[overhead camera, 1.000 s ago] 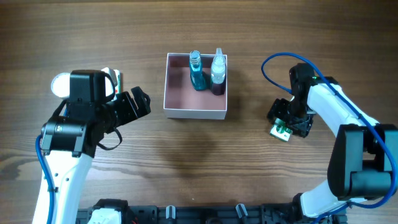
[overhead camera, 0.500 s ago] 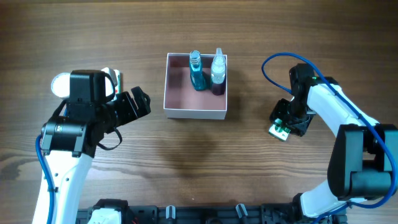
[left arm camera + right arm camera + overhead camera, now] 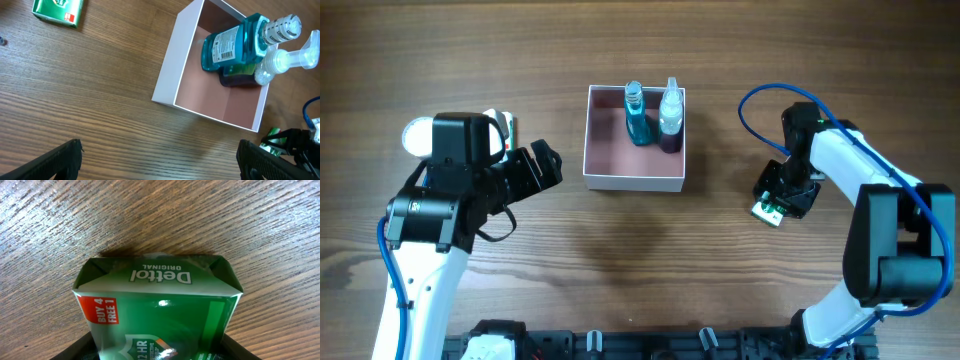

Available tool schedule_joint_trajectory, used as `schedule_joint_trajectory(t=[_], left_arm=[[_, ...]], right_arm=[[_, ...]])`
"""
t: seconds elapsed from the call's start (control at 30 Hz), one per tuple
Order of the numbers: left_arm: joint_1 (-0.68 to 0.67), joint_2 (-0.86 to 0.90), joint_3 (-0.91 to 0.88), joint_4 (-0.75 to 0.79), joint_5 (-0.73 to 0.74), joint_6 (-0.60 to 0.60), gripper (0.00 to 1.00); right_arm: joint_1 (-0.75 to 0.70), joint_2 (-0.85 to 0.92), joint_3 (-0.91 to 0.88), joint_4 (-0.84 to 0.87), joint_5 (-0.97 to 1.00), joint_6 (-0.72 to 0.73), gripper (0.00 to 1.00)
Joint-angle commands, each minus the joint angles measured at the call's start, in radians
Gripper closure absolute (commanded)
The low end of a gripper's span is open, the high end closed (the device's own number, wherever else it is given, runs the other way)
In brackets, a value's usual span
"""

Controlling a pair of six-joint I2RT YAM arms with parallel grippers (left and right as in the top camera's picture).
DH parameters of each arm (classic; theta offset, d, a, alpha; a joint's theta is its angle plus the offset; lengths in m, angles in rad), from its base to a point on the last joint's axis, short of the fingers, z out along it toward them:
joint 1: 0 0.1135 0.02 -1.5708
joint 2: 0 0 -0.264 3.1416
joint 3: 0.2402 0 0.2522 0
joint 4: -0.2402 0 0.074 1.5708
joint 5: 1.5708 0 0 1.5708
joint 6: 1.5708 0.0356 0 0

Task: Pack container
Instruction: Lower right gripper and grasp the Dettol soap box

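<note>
The container [image 3: 634, 181], a square white-walled box with a pinkish-brown inside, stands at the table's middle. It holds a blue bottle [image 3: 637, 116] and a white spray bottle [image 3: 670, 117] against its far wall. It also shows in the left wrist view [image 3: 167, 65]. My left gripper [image 3: 542, 168] is open and empty, left of the container, over bare wood [image 3: 160, 167]. My right gripper [image 3: 776, 204] is shut on a green Dettol soap packet [image 3: 157, 305], low at the table, right of the container.
A small round white-lidded jar [image 3: 417, 135] lies at the far left. A second green packet [image 3: 57, 10] lies by it, behind my left arm. A blue cable [image 3: 752, 100] loops off the right arm.
My right gripper has stayed in the same spot with the green packet in it. The left arm has not moved.
</note>
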Motion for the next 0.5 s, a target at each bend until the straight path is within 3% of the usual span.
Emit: schedule_joint_trajectory(t=[0.0,0.27,0.4,0.47], left_arm=[[-0.004,0.0,0.019,-0.001,-0.01,-0.013,0.0],[-0.004,0.0,0.019,-0.001,-0.01,-0.013,0.0],[-0.004,0.0,0.019,-0.001,-0.01,-0.013,0.0],[-0.004,0.0,0.019,-0.001,-0.01,-0.013,0.0]], right_arm=[[0.006,0.099,-0.038,0.035,0.027,0.004,0.45],[0.006,0.091,-0.016,0.019,0.027,0.004,0.78],[0.006,0.029,0.033,-0.005,0.028,-0.011,0.83],[0.006,-0.016,0.071,-0.027,0.031,-0.027,0.91]])
